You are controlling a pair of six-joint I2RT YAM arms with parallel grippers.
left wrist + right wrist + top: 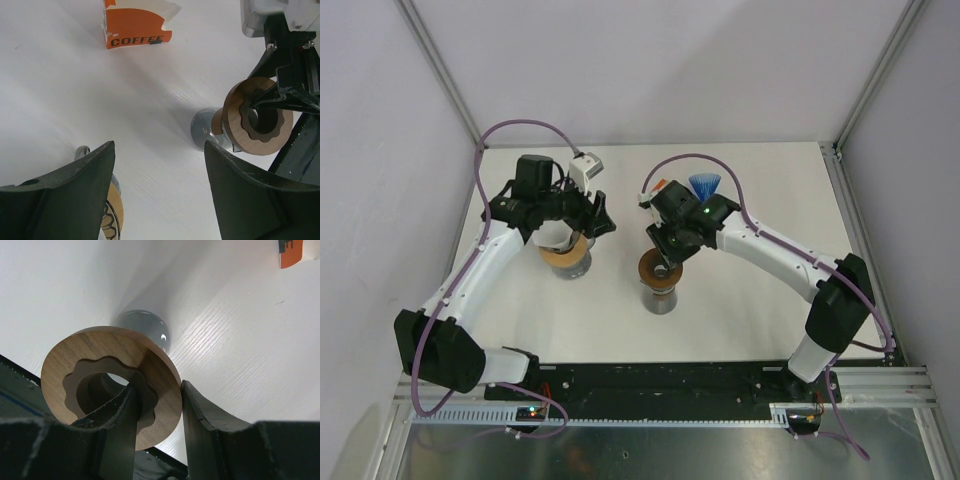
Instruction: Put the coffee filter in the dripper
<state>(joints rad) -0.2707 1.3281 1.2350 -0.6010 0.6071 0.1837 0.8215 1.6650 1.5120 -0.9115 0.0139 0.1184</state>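
Note:
A dripper with a wooden ring (pixel 660 272) stands on its grey base mid-table. My right gripper (pixel 668 255) is shut on that ring (pixel 65 365), with one finger inside the hole and the other against the outer rim (pixel 159 387). A second wooden-ringed dripper (pixel 570 258) stands to the left. My left gripper (pixel 585 228) hovers over it, open and empty (pixel 159 147), and its ring shows at the lower left (pixel 114 212). A white shape (pixel 555 236) lies under the left gripper; I cannot tell if it is a filter.
An orange COFFEE box (pixel 135 25) with white paper at its top stands at the back (pixel 655 190). A blue fluted cone (pixel 705 185) stands beside it. The right dripper and the right gripper show in the left wrist view (pixel 235 115). Enclosure walls surround the table.

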